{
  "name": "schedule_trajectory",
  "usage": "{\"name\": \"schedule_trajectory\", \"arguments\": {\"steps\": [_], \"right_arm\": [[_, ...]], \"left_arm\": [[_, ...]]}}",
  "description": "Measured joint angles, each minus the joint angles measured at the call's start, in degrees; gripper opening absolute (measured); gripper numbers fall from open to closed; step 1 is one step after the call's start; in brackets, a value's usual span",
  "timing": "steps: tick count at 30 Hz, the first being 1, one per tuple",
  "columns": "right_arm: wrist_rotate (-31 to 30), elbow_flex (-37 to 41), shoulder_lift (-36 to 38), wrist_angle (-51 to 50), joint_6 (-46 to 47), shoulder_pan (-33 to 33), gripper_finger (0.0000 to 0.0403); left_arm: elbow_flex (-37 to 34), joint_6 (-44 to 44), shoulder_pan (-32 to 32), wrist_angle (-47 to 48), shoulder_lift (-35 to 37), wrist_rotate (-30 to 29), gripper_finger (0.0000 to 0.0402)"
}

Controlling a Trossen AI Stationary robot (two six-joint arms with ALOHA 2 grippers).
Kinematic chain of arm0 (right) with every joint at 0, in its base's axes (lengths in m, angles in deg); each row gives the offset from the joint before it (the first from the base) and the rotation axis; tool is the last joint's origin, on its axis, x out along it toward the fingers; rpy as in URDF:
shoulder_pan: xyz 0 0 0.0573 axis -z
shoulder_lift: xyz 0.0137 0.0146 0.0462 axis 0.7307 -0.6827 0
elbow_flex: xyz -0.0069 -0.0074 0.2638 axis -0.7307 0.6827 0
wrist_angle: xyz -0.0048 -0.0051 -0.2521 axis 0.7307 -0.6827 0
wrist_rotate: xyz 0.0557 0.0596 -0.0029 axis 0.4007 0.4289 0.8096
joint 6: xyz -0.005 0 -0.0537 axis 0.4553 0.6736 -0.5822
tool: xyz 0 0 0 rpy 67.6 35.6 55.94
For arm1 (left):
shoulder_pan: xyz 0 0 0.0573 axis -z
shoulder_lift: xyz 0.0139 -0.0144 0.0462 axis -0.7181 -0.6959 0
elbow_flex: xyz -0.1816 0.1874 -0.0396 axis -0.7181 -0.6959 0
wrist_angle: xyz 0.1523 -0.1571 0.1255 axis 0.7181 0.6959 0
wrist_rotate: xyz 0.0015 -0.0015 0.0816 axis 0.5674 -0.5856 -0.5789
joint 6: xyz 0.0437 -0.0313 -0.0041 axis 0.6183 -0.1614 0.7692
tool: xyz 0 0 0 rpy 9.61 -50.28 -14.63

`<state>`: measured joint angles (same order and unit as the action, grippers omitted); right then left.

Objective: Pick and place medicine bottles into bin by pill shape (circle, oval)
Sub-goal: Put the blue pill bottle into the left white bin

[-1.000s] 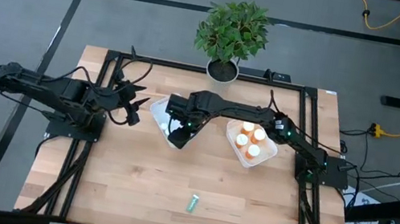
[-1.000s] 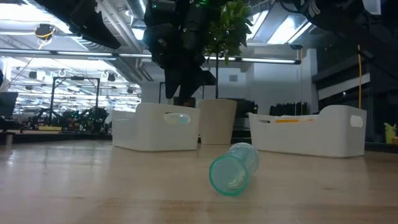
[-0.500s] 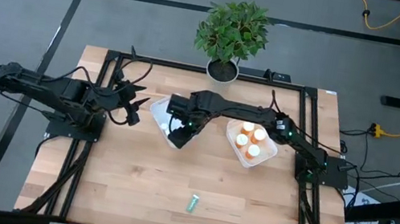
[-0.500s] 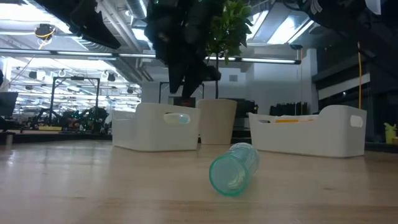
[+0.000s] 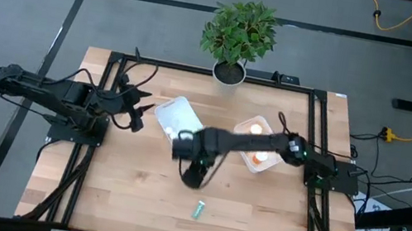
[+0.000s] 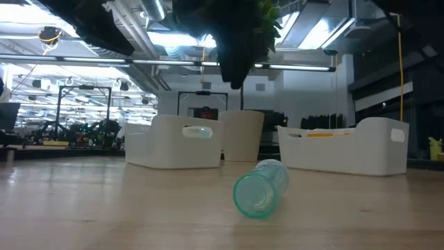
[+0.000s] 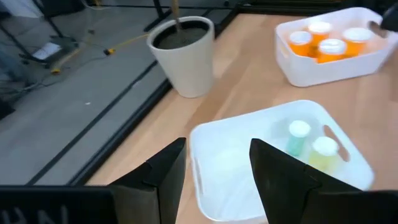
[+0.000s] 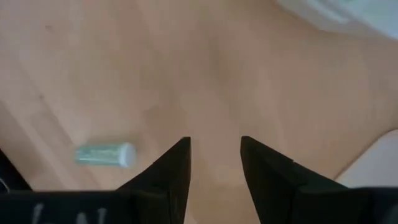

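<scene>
A pale teal medicine bottle (image 5: 198,209) with a white cap lies on its side on the wooden table near the front; it also shows in the right wrist view (image 8: 103,154) and the low view (image 6: 261,189). My right gripper (image 5: 192,178) hangs open and empty above the table, a little to the far left of that bottle (image 8: 214,144). The left white bin (image 7: 273,162) holds a teal bottle (image 7: 297,137) and a yellow-green bottle (image 7: 324,153). The right white bin (image 5: 258,147) holds several orange bottles (image 7: 329,47). My left gripper (image 7: 217,146) waits open beside the left bin.
A potted plant (image 5: 238,35) in a white pot (image 7: 183,56) stands at the table's far edge behind the bins. A dark frame (image 5: 112,75) runs along the table's sides. Bare wood lies around the teal bottle.
My right gripper has left its place over the left bin and swung toward the table's near edge, toward the lying teal bottle. The bottle has not moved.
</scene>
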<state>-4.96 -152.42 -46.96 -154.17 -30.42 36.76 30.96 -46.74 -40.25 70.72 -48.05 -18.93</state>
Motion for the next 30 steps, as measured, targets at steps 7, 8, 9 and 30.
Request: {"name": "schedule_trajectory", "arguments": {"steps": [7, 8, 9, 30], "right_arm": [[-4.6, 0.0, 0.0, 5.6, 14.0, -8.7, 0.0142], [-5.3, 0.0, 0.0, 6.5, 16.8, -9.8, 0.0142], [-5.9, 0.0, 0.0, 7.3, 20.0, -10.9, 0.0142], [-6.9, 14.3, -0.4, 22.3, 74.8, -22.0, 0.0142]], "left_arm": [[0.0, 0.1, 0.0, 0.0, 0.0, 5.3, 0.0171], [0.0, 0.1, 0.0, 0.0, 0.0, 5.7, 0.0171], [0.0, 0.1, 0.0, 0.0, 0.0, 6.1, 0.0171], [0.0, -1.3, 4.8, 0.6, 0.0, 6.5, 0.0171]]}}
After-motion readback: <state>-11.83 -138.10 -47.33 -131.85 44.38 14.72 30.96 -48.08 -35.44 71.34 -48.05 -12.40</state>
